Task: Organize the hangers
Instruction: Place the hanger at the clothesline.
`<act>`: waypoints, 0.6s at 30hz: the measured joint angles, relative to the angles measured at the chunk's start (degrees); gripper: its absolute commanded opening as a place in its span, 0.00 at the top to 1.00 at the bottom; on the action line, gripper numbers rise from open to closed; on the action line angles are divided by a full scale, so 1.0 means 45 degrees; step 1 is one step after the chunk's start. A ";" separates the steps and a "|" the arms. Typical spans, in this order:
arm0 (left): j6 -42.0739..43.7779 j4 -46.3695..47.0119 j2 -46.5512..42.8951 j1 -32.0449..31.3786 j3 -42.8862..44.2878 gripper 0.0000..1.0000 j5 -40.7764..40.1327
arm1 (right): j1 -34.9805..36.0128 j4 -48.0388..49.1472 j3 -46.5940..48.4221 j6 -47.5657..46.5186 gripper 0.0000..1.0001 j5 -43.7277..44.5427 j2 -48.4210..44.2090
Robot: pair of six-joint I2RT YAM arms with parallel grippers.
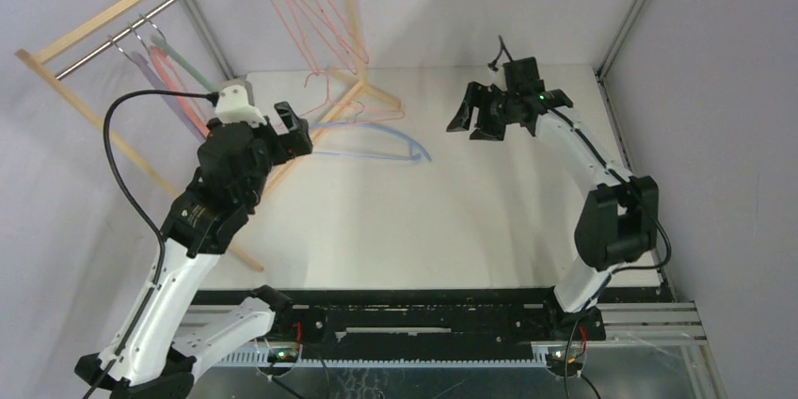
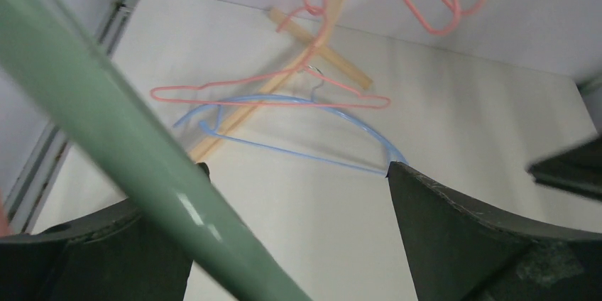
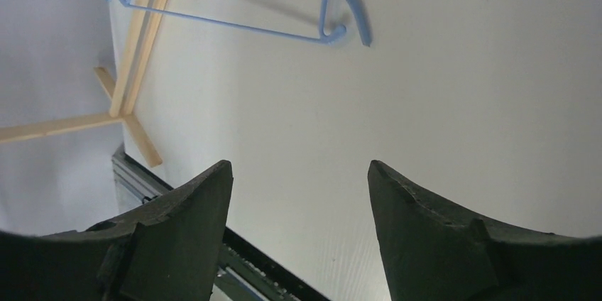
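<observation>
A thick green hanger (image 2: pixel 142 159) slants across the left wrist view, close to the camera, between the wide-apart jaws beside my left fingertip and free of both. It hangs on the metal rod (image 1: pixel 141 18) beside a lilac hanger (image 1: pixel 141 65) and a pink one (image 1: pixel 179 93). My left gripper (image 1: pixel 292 128) (image 2: pixel 297 170) is open just right of them. A blue hanger (image 1: pixel 376 140) (image 2: pixel 284 148) (image 3: pixel 234 25) and a pink wire hanger (image 1: pixel 348 109) (image 2: pixel 270 95) lie on the table by the rack's foot. My right gripper (image 1: pixel 475 124) (image 3: pixel 299 166) hovers open and empty, right of the blue hanger.
The light wooden rack (image 1: pixel 103 18) stands diagonally at the back left, its foot (image 2: pixel 319 52) (image 3: pixel 138 52) crossing the table under the lying hangers. Several pink wire hangers (image 1: pixel 311 4) (image 2: pixel 440 3) hang at its far end. Grey walls close in the table.
</observation>
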 measured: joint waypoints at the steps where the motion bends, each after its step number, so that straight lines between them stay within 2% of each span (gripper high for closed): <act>1: -0.0019 -0.0117 -0.0024 -0.0301 0.0000 0.00 -0.0029 | 0.0155 -0.0073 0.0325 -0.0209 0.23 0.0068 0.0340; 7: -0.0452 -0.0962 -0.0340 -0.1778 -0.0243 0.00 -0.0068 | 0.1127 0.0092 0.2006 -0.1049 0.25 0.0408 0.2565; 18: -0.1763 -0.2098 -0.2055 -0.2608 -0.2385 0.00 0.0044 | 0.2215 -0.0257 0.5289 -0.2273 0.25 0.1928 0.7009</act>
